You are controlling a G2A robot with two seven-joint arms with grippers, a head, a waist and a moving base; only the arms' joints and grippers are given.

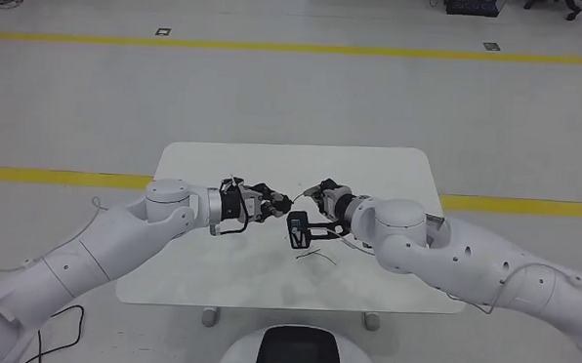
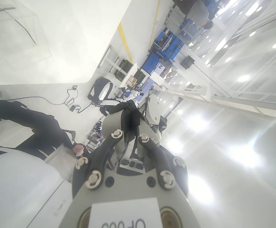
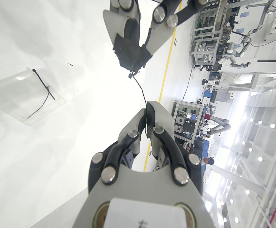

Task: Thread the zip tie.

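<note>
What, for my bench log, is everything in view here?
held zip tie: one, black, stretched between the two grippers above the table.
spare zip ties: two, black, lying on the clear sheet.
clear sheet: one, transparent, flat on the table.
table: one, white, under both arms.
floor lines: two, yellow, on the floor around the table.
left gripper: one, grey and black, jaws shut on one end of the held zip tie.
right gripper: one, grey and black, jaws shut on its other end.
</note>
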